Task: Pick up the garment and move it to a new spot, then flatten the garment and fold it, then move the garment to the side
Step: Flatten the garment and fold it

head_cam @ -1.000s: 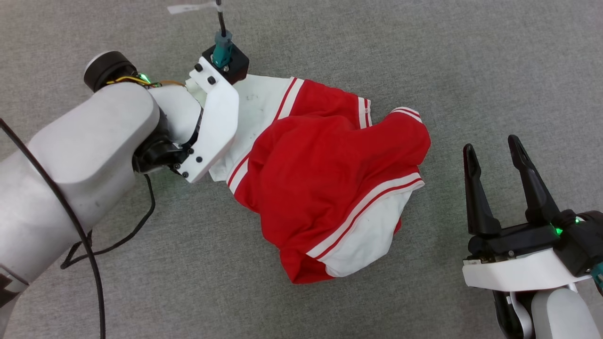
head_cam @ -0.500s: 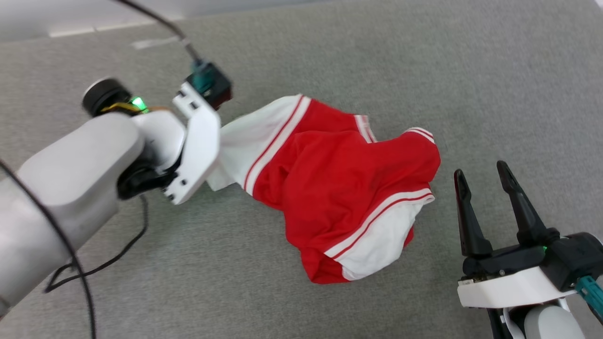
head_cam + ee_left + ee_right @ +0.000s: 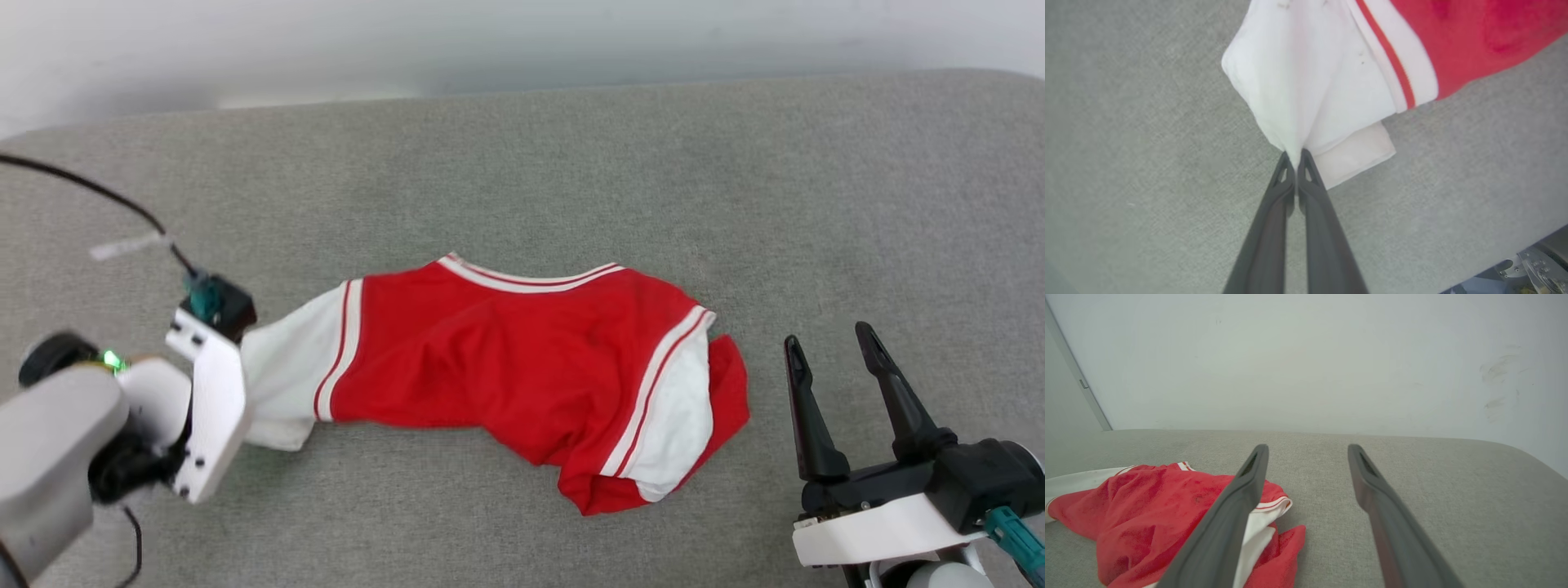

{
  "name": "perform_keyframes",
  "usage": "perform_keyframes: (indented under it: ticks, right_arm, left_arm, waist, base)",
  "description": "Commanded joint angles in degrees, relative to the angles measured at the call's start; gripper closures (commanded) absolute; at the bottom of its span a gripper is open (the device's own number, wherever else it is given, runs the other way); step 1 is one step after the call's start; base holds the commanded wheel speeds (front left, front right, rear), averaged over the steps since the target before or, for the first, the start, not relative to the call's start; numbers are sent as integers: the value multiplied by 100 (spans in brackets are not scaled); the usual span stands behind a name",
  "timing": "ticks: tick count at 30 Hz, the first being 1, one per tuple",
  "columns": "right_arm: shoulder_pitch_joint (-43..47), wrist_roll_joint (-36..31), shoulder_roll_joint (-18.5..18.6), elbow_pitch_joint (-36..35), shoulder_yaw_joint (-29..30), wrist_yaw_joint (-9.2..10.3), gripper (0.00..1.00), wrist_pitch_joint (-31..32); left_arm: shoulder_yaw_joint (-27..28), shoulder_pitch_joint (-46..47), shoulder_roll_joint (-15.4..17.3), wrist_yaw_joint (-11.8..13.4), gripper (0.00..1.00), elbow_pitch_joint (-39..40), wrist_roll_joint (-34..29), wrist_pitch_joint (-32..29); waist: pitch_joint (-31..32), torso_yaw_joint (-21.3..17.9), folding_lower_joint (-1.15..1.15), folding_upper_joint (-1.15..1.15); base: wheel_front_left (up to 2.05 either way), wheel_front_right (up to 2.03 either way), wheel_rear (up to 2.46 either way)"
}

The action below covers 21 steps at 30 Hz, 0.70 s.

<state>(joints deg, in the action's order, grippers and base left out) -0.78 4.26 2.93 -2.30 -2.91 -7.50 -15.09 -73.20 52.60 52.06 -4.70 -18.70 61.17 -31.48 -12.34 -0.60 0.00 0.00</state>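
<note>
The garment (image 3: pixel 506 367) is a red shirt with white sleeves and red-white striped trim, stretched out sideways on the grey fabric surface (image 3: pixel 735 204). No print shows on the upturned side. My left gripper (image 3: pixel 1294 157) is shut on the tip of the garment's (image 3: pixel 1323 73) white left sleeve, which rises off the surface. In the head view the white left wrist plate (image 3: pixel 208 400) covers those fingers. My right gripper (image 3: pixel 829 347) stands open just right of the garment's bunched right end, touching nothing. In the right wrist view the garment (image 3: pixel 1147 506) lies left of the open right gripper (image 3: pixel 1308 451).
A white wall (image 3: pixel 522 41) runs behind the surface's far edge, and the surface rounds off at the far right (image 3: pixel 1527 457). A black cable (image 3: pixel 98 192) loops to the left wrist, near a strip of pale tape (image 3: pixel 126 245).
My left gripper has shut on the white sleeve and drawn it leftward, pulling the crumpled garment out lengthwise. The head camera has tilted up, bringing the wall into view. The right gripper stays open.
</note>
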Motion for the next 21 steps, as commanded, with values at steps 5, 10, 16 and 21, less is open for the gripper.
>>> perform_keyframes:
  ticks: [5, 10, 16, 21]
  right_arm:
    - [59, 26, -10, 48, -14, 3, 0, -11]
    - [-123, -51, -10, -2, 29, 3, 0, -11]
    - [-572, -275, -11, -209, 305, 2, 0, -11]
    - [-1152, -695, -11, -375, 374, 2, 0, -11]
  left_arm:
    - [4, -628, 5, 193, 100, 92, 152, 180]
    - [147, -795, -176, 578, 0, 0, -157, 1088]
    - [613, -850, -264, 1217, 0, 214, -511, 2588]
    - [989, -1169, -338, 1926, 0, 633, -590, 3711]
  waist:
    - [136, 39, 0, 0]
    - [285, 61, 0, 0]
    - [422, 180, 0, 0]
    - [434, 293, 0, 0]
  base:
    - [0, 0, 0]
    - [0, 0, 0]
    - [0, 0, 0]
    - [0, 0, 0]
